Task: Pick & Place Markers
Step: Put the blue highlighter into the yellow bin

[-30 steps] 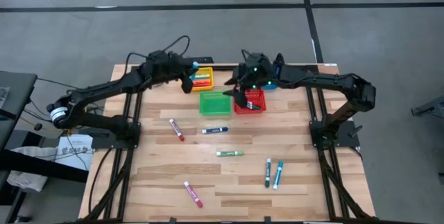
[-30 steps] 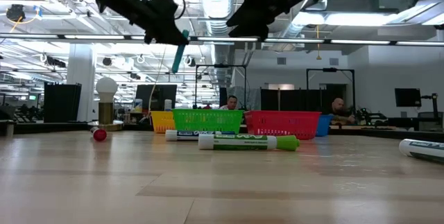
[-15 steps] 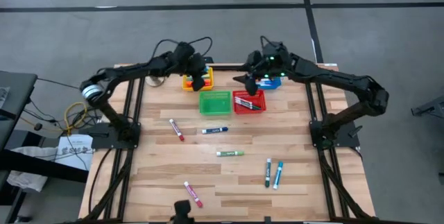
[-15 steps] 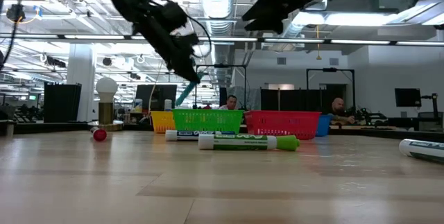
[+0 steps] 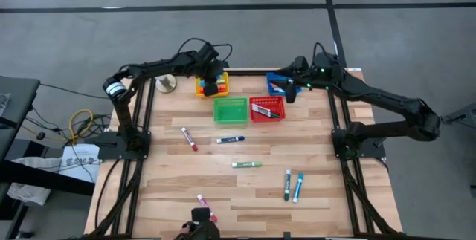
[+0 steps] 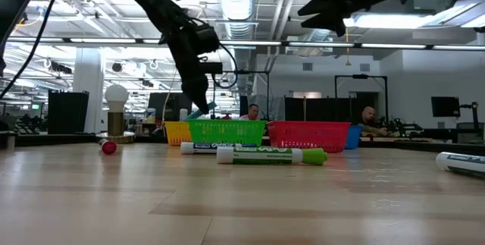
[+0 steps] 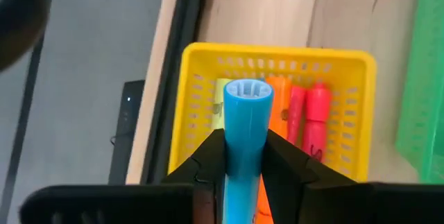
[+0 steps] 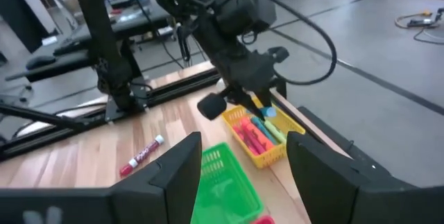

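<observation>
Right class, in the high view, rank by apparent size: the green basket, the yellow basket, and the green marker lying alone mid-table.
1. Green basket: largest.
2. Yellow basket: looks smaller, though the left gripper hides part of it, so this is unsure.
3. Green marker: clearly smallest, a thin stick.

The blue basket (image 5: 277, 84) sits partly hidden under the right gripper, with markers visible inside.

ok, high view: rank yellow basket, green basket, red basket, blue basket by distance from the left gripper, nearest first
1. yellow basket, directly under the left gripper
2. green basket, just in front, to its right
3. red basket, further right
4. blue basket, far right, under the right gripper
</observation>
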Available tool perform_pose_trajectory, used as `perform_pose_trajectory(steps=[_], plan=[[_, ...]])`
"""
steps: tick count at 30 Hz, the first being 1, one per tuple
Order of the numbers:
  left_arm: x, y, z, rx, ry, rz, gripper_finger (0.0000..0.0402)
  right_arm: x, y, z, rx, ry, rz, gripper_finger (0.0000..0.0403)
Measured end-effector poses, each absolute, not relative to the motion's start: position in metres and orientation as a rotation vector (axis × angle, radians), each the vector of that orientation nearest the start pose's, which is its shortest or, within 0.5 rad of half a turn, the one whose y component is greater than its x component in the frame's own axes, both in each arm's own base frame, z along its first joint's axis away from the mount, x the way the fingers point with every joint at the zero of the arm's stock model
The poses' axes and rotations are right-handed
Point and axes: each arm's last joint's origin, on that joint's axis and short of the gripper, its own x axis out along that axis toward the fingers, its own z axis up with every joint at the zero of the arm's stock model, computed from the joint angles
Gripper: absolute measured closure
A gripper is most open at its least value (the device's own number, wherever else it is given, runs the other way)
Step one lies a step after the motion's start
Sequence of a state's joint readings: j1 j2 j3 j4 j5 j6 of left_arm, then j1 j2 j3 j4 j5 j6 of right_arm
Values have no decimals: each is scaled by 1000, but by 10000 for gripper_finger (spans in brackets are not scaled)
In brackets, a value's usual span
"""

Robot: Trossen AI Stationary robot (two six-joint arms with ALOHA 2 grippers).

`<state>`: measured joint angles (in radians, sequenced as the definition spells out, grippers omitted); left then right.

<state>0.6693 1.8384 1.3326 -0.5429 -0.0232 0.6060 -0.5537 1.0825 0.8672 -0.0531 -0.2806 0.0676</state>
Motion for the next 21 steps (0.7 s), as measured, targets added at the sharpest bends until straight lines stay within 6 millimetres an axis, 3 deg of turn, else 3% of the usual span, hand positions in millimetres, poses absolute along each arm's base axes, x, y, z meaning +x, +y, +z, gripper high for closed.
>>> perform_pose_trajectory(steps=[18,21], plan=[[307,238,175,192,1238,210,335,205,-117,314,174,205,-276,200],[308,236,174,220,1242,187,314,205,-117,314,175,205,-276,199]])
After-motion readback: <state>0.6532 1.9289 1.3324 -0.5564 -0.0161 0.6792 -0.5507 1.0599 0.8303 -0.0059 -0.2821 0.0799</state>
